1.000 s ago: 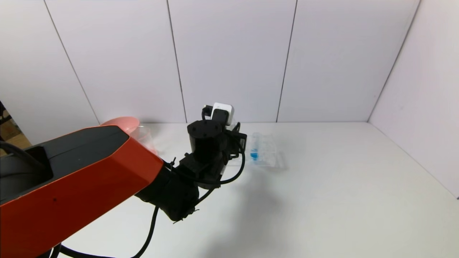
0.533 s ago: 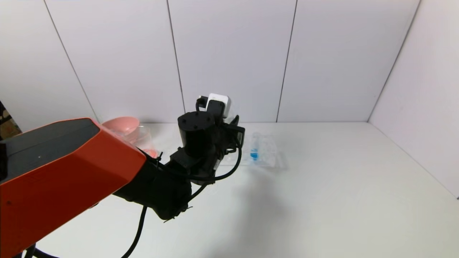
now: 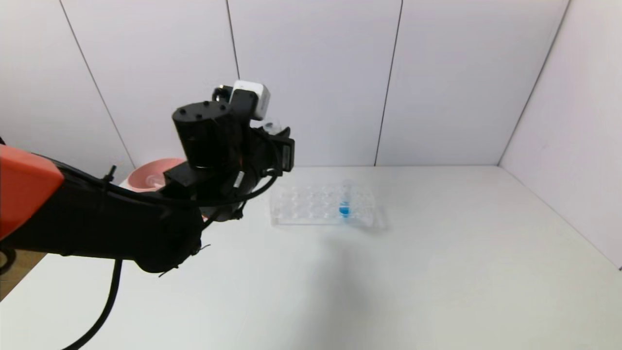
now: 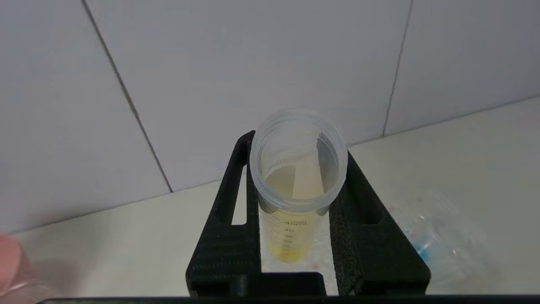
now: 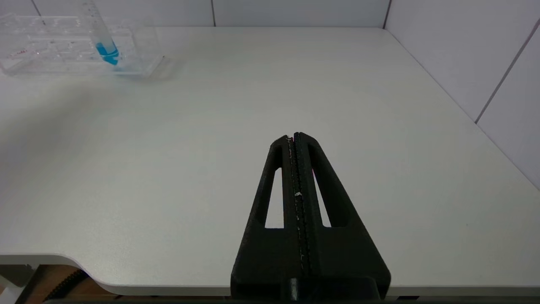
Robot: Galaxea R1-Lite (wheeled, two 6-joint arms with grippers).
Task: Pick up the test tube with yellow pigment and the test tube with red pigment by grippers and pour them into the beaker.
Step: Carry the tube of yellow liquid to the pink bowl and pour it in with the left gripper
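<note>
My left gripper (image 4: 297,147) is shut on the test tube with yellow pigment (image 4: 291,236), a clear graduated tube held upright with its open rim toward the wrist camera and a little yellow liquid at its bottom. In the head view this gripper (image 3: 279,141) is raised high above the table's back left, with the tube's rim (image 3: 270,127) just showing. My right gripper (image 5: 295,137) hangs shut and empty over the table's near edge. The test tube with red pigment is out of view. The beaker is hidden behind my left arm.
A clear tube rack (image 3: 311,206) stands at the back middle of the white table (image 3: 437,272), holding a blue-liquid tube (image 3: 344,204); the right wrist view also shows the rack (image 5: 50,46). A pink bowl (image 3: 150,177) sits at the back left, partly behind my left arm.
My left arm has risen and swung to the left with the yellow tube in its grip, lifting it away from the rack. The whole rack now shows.
</note>
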